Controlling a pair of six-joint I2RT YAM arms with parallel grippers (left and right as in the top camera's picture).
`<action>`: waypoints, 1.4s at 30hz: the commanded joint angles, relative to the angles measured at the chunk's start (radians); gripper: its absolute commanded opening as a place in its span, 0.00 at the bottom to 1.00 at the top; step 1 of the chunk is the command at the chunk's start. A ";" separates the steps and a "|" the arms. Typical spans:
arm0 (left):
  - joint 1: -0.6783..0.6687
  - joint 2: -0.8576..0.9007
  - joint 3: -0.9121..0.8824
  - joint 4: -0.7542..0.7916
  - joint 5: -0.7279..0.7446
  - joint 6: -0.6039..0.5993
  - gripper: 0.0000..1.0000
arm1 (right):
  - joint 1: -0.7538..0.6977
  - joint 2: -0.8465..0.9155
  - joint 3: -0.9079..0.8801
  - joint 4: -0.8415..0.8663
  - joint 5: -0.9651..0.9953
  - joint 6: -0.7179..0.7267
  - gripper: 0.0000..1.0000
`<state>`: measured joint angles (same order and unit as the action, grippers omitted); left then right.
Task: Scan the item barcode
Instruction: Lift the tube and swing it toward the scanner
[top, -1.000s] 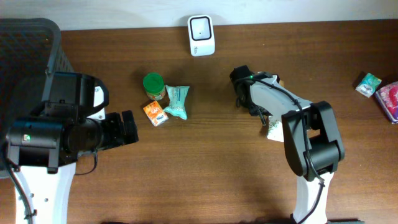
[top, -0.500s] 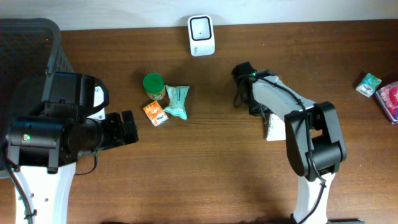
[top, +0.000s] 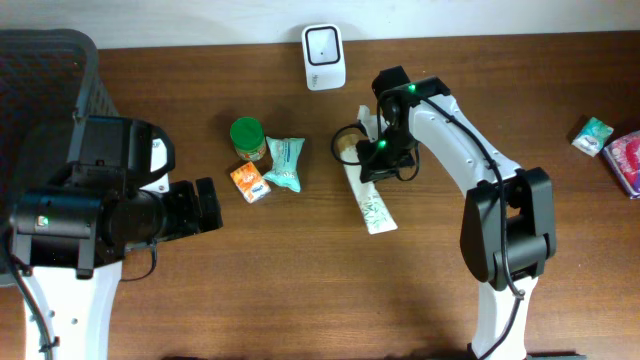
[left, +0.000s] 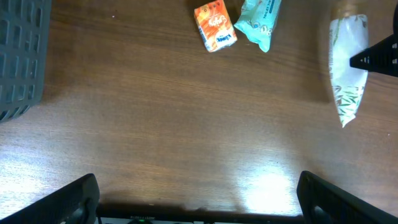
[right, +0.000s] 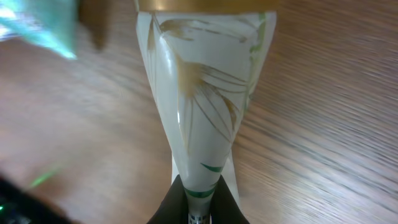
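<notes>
— Where is the tube (top: 372, 200) right now?
— Out in the middle of the counter (top: 300, 290), in front of the white scanner (top: 323, 43) and a little to its right. The scanner stands at the back edge, well apart from the tube. The tube's brown cap (top: 347, 143) points toward the white scanner, and the body runs toward the front edge

— Is anything holding it?
— Yes, the right fingers (top: 372, 165) are clamped on it. From the right wrist the white, leaf-printed tube (right: 199, 93) narrows down into the dark fingers (right: 233, 208) at the bottom of the picture, with the gold cap at the far end. Whether it is resting on the wood or lifted off it, I cannot tell

— And the other arm?
— The left fingers (left: 74, 199) are spread wide with only bare wood between them. That arm sits at the left side, near the dark basket (top: 45, 70), gripping nothing

— What else lies nearby?
— A green-lidded jar (top: 247, 138), a small orange box (top: 250, 182) and the teal packet, bunched close together to the left of the tube. The left wrist view shows the orange box (left: 214, 25) and the tube (left: 345, 68) too
</notes>
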<state>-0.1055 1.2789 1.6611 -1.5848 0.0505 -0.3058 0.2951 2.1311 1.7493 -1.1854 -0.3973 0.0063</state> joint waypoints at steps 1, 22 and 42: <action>0.002 -0.010 0.003 0.001 -0.007 0.008 0.99 | -0.002 0.002 -0.051 0.040 -0.155 -0.040 0.04; 0.002 -0.010 0.003 0.001 -0.007 0.008 0.99 | -0.204 0.002 -0.003 -0.086 0.043 -0.074 0.99; 0.002 -0.010 0.003 0.001 -0.007 0.008 0.99 | -0.170 0.002 -0.258 0.121 -0.225 -0.081 0.10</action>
<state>-0.1055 1.2789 1.6611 -1.5848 0.0509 -0.3058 0.1204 2.1391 1.5013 -1.0683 -0.5339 -0.0753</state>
